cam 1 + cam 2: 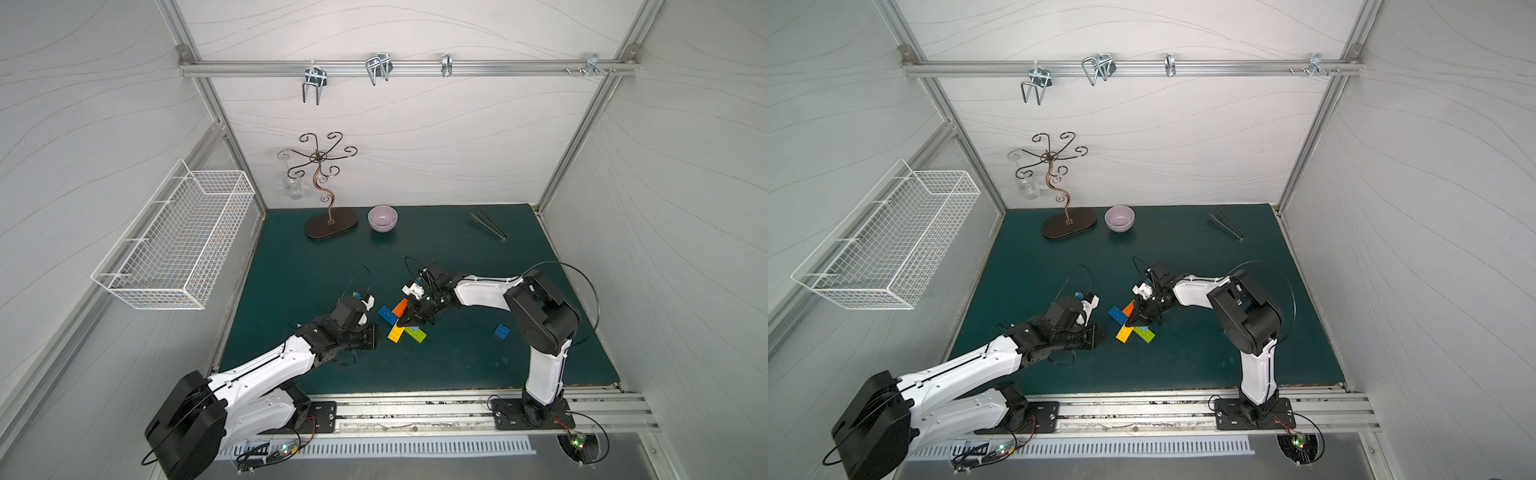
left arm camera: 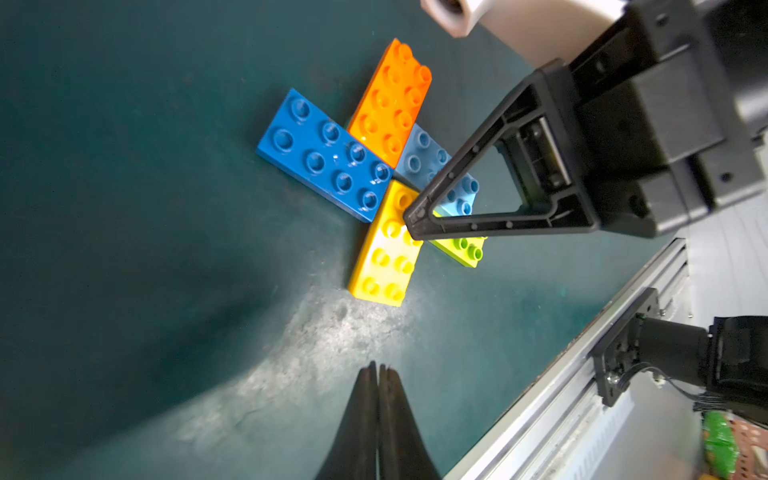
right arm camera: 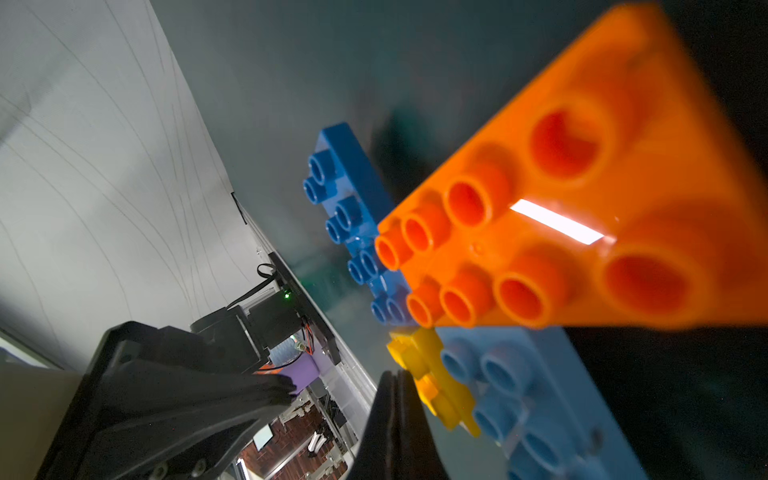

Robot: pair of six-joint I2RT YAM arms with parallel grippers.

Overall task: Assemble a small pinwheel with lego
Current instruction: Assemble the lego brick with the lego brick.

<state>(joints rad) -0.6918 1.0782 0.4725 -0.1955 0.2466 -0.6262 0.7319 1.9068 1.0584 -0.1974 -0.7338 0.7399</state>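
The pinwheel lies flat on the green mat in both top views. It has orange, dark blue, yellow and lime arms, with a light blue brick beside the lime one. My right gripper is shut, and its tip is down at the yellow arm's inner end beside the centre. From its own wrist view the right gripper holds nothing. My left gripper is shut and empty, a short way left of the pinwheel. A small square blue lego brick lies loose to the right.
At the back of the mat stand a lilac bowl, a scrolled metal stand on an oval base and grey tongs. A white wire basket hangs on the left wall. An aluminium rail runs along the front edge.
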